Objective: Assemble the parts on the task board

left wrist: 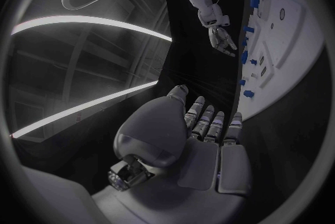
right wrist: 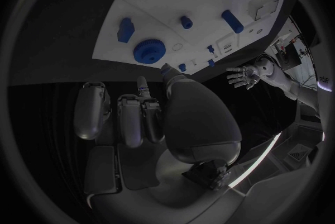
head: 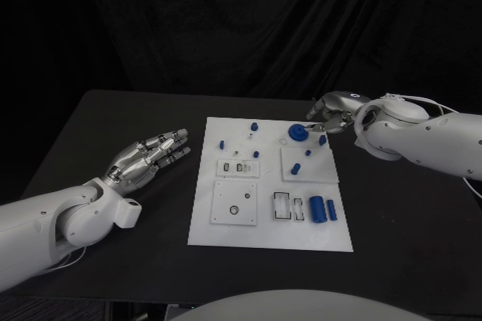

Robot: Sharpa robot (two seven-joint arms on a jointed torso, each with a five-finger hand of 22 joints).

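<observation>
Toward the upper right of the task board (head: 269, 239), a round blue gear-like part (head: 297, 131) sits just beside our right hand (head: 327, 115). More blue parts lie on the board: small pegs (head: 255, 127) near its top edge and two long cylinders (head: 322, 209) at lower right. Our judgement: the fingertips (right wrist: 142, 86) are close to the gear's rim, so a careless reach could nudge it sideways or knock the neighbouring peg (head: 322, 139). Our right hand hovers at the board's top right corner, fingers partly curled; we cannot tell whether it pinches anything. Our left hand (head: 150, 158) rests over the counter (head: 131, 119) left of the board, fingers spread, holding nothing.
</observation>
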